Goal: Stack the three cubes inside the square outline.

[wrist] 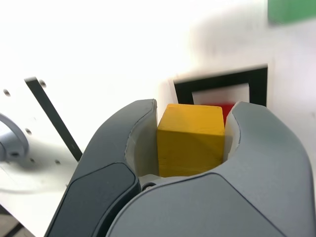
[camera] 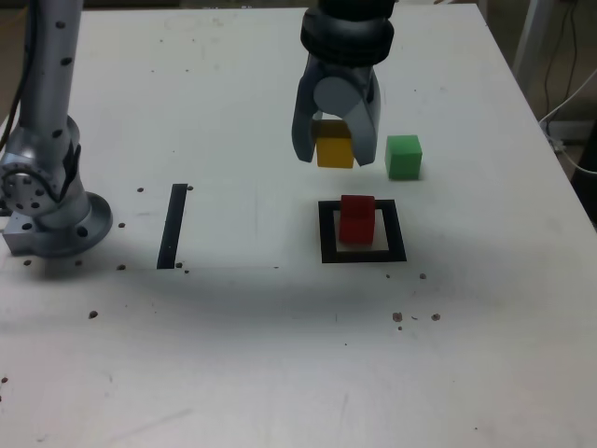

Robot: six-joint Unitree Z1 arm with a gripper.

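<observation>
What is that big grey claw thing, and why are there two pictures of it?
The claw is a robot's gripper, like a hand with two fingers, at the end of a robot arm. One picture comes from a camera away from the arm, watching the whole scene. The other comes from a camera on the robot's wrist, looking past its fingers.

The gripper is holding a yellow cube between its fingers. On the white table a red cube sits inside a black square outline. A green cube is near it, and a black strip lies toward the exterior view's left.
</observation>
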